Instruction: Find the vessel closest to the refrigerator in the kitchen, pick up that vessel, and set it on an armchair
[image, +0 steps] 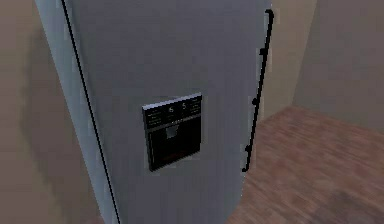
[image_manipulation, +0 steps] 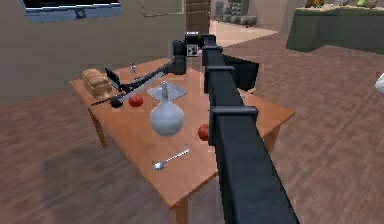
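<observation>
One pale, round-bellied vase (image_manipulation: 166, 116) on table (image_manipulation: 128, 132); cannot tell whether fingers (image_manipulation: 135, 84) hold anything.

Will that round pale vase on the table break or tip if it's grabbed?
The vase looks smooth and glassy, so probably slippery and breakable. Its fat round belly under a thin neck suggests it may wobble or roll if pushed.
</observation>
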